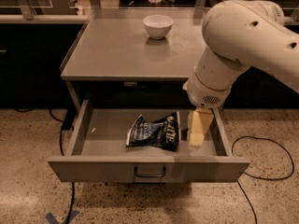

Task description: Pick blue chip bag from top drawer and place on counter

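gripper [198,133] in top drawer [93,168] | arm [243,36] cut off at right | counter [117,50] corner behind arm

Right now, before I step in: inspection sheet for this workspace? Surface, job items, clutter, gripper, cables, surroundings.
Surface: counter, flat grey metal, carries only the bowl.
Job's things: blue chip bag lies crumpled on the floor of the open top drawer, near the centre; not yet on the counter.
Clutter: white bowl, upright near the counter's back edge.
Gripper: gripper is down inside the drawer's right end, just right of the bag; the bag is not in it.
Cables: black cable loops on the floor right of the drawer; a second cable runs by the left side.
Surroundings: speckled floor, dark cabinets behind, blue tape on the floor front-left.
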